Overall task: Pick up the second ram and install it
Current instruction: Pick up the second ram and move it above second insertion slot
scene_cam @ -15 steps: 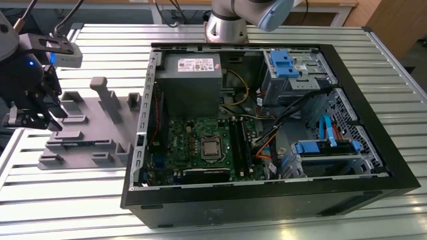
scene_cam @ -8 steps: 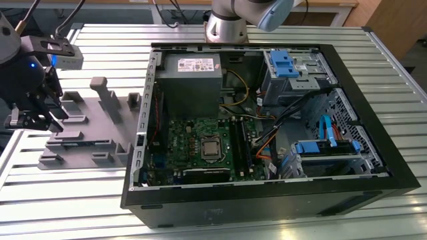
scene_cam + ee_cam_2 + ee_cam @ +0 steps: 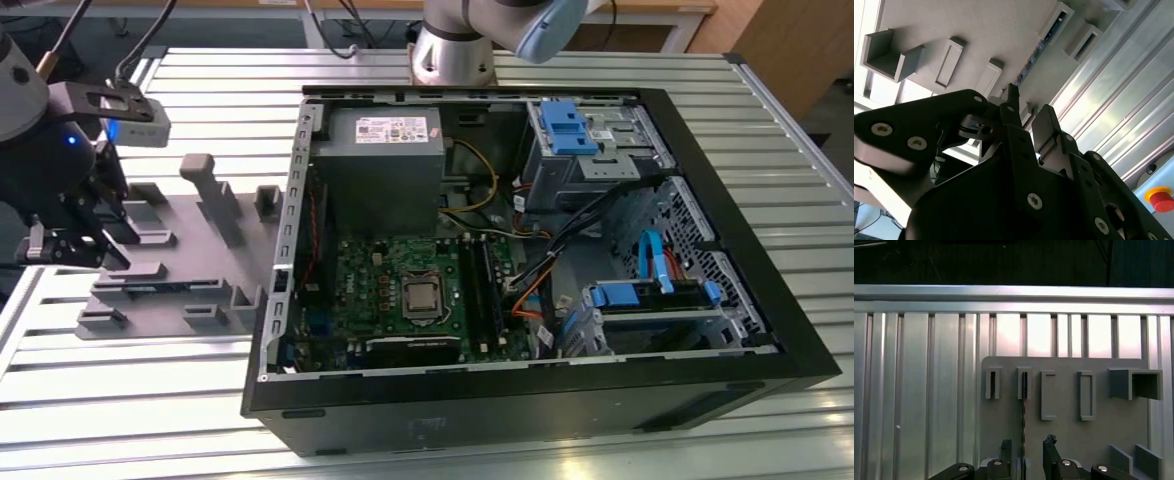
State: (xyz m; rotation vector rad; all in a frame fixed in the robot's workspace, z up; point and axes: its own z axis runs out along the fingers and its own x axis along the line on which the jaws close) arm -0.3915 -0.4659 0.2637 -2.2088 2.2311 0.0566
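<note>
Thin blue-green second ram (image 3: 1040, 47), edge-on, upright in grey holder (image 3: 1104, 435), between spread fingers of gripper (image 3: 1027, 441); at nine o'clock from computer case (image 3: 467, 415) in exterior view.

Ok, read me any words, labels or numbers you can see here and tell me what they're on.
White label on the power supply: print too small to read.
Red button, in the second wrist view: no lettering legible.
Nothing else can be read.
</note>
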